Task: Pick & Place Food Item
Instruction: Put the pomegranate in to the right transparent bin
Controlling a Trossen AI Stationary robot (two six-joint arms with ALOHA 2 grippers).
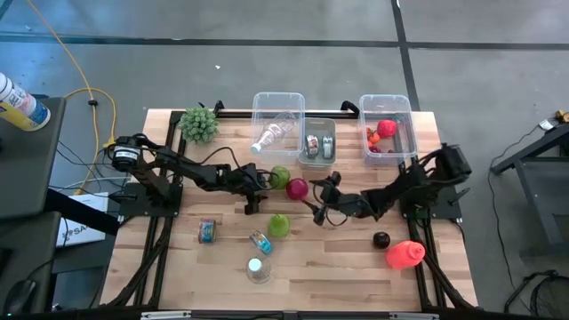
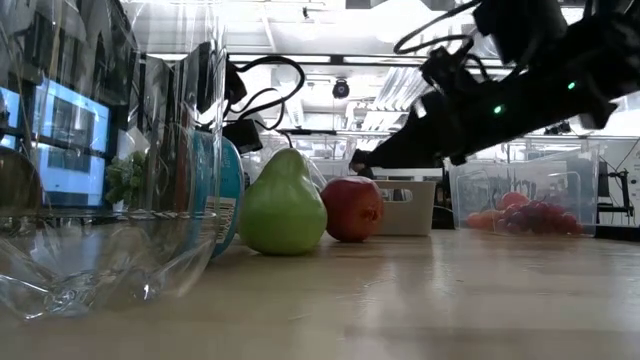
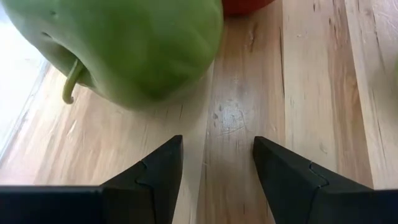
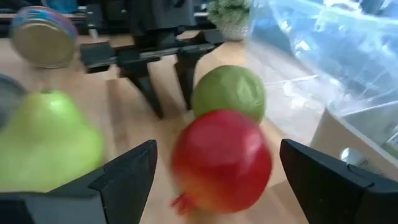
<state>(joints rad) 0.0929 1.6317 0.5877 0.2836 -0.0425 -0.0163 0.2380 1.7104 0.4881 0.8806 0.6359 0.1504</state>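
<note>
No legible text, labels or numbers anywhere.

The small can [image 1: 206,231] on the wooden surface [image 1: 338,267] carries a coloured label, and the bottle [image 1: 21,104] on the dark stand off to the side has printed bands, but no word, brand or number on either can be read; the screens in the room behind show nothing readable either.

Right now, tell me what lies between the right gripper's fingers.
The red pomegranate sits between the open right gripper's fingers, seen in the right wrist view.

Green apple [image 3: 124,43] cut off
</note>
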